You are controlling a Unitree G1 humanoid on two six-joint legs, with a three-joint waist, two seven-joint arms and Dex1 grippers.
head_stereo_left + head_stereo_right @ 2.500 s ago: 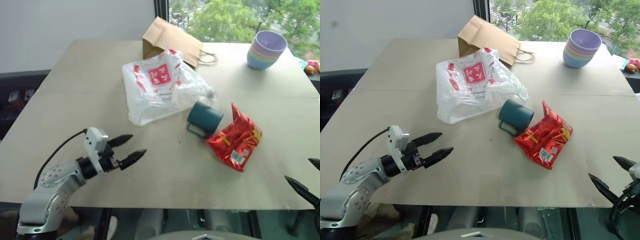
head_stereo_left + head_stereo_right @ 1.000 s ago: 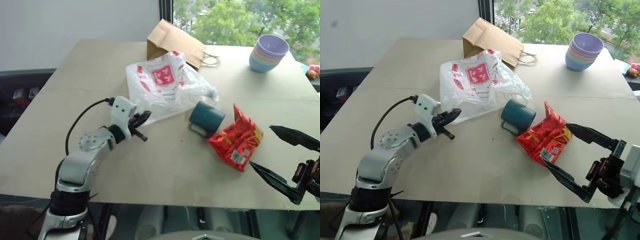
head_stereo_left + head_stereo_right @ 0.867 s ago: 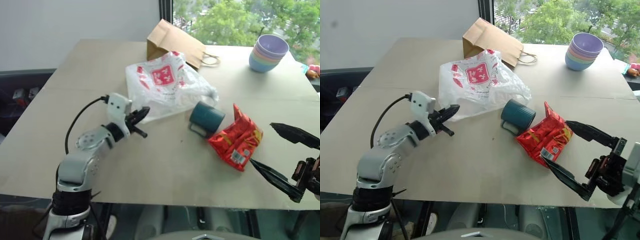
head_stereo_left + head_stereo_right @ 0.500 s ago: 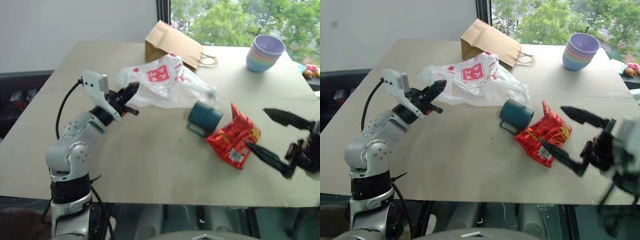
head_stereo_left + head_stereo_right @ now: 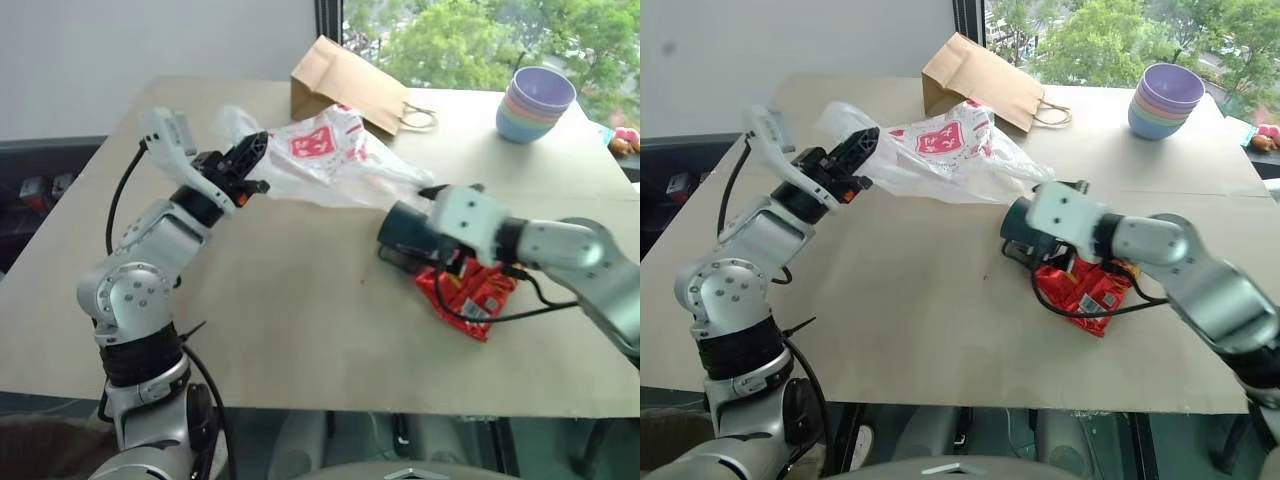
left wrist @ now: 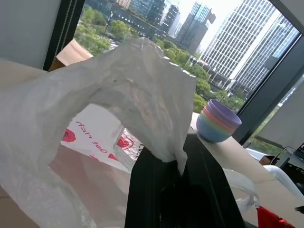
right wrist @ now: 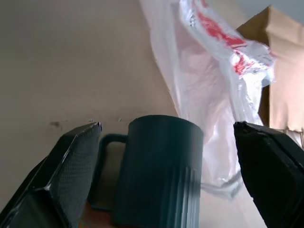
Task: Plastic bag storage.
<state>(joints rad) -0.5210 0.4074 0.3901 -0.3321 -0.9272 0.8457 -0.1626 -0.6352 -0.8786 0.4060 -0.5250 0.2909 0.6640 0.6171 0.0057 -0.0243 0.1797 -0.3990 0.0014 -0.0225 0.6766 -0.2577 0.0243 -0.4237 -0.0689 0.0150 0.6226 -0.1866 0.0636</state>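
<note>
The plastic bag (image 5: 330, 150), thin white with red squares, is stretched across the table's far middle. Its left corner is lifted off the table, and my left gripper (image 5: 245, 165) is shut on that corner. In the left wrist view the bag (image 6: 118, 95) drapes over the black fingers (image 6: 147, 190). My right gripper (image 7: 167, 125) is open low over the table, one finger on each side of a teal mug (image 7: 159, 175) lying on its side, and the bag's right end hangs just beyond the mug.
A brown paper bag (image 5: 345, 80) lies behind the plastic bag. A stack of pastel bowls (image 5: 535, 100) stands at the far right. A shiny red snack packet (image 5: 465, 290) lies beside the mug (image 5: 405, 230), under my right arm. The rest of the near half of the table is bare.
My left gripper closed on the bag's near-left corner and lifted it up and to the left, stretching the bag. My right arm swung in from the right front edge to the mug, staying open.
</note>
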